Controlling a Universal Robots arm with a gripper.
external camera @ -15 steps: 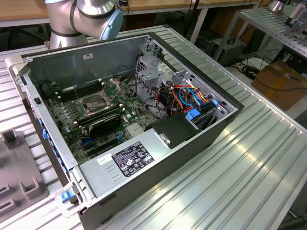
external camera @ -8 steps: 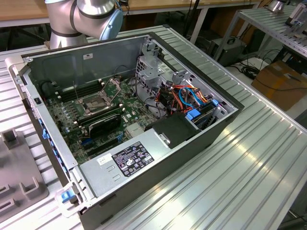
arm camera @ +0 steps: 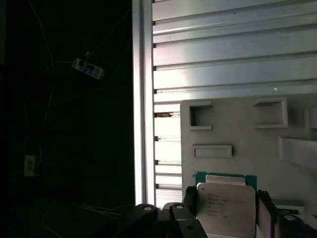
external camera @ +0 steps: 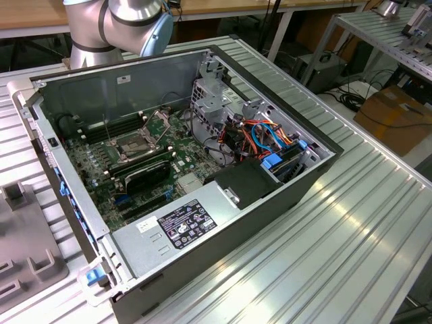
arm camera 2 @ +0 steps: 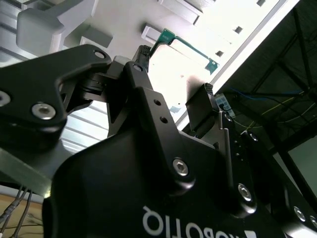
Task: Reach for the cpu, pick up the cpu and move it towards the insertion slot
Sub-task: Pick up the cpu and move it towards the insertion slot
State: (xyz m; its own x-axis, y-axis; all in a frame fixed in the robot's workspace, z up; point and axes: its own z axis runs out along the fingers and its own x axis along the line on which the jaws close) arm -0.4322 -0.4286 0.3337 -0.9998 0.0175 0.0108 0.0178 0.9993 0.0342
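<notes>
The cpu (arm camera: 225,210) is held above the grey holder (arm camera: 233,129) on the table (arm camera: 223,49). My hand (arm camera: 226,194) straddles it, clamped on its edges. I judge the reach and lift done. The carry to the slot (external camera: 135,145) is not.

The arm (external camera: 111,27) is a thick silvery-grey tube with rounded joints, and one joint is closed by a pale blue cap (external camera: 156,35). The gripper (arm camera 2: 176,69) is matte black all over. It has a bulky rounded body with flat, angular links (arm camera 2: 148,114) stacked on both sides. Bright silver screws (arm camera 2: 180,167) sit in round recesses where the links pivot. White lettering (arm camera 2: 198,225) runs across the body. In the first wrist view the black links (arm camera: 148,213) carry the same small round pins.
</notes>
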